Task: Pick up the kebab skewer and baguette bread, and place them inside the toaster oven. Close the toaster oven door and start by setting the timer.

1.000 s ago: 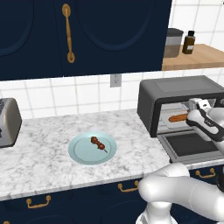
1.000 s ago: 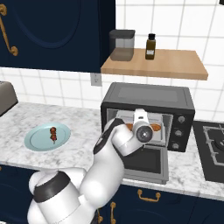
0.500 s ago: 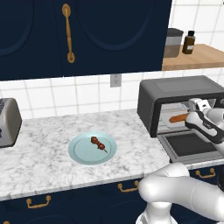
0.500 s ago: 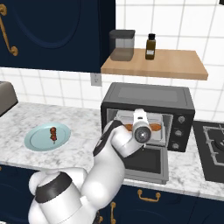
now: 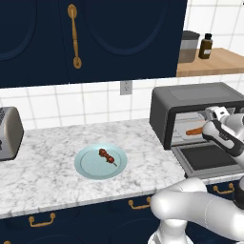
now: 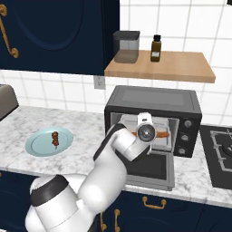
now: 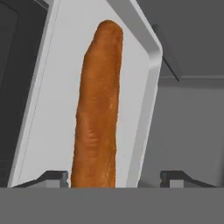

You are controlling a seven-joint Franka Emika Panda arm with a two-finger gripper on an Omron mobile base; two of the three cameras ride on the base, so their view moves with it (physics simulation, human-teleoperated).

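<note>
Fingers (image 7: 57, 177) spread beside long orange-brown baguette bread (image 7: 97, 105) on tray (image 7: 52, 87).

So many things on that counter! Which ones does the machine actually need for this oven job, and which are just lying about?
Needed for the job:
- baguette bread, on the tray inside the toaster oven
- kebab skewer, on the blue plate
- toaster oven door, folded down open

Just lying about:
- silver toaster
- canister and brown bottle on the shelf
</note>
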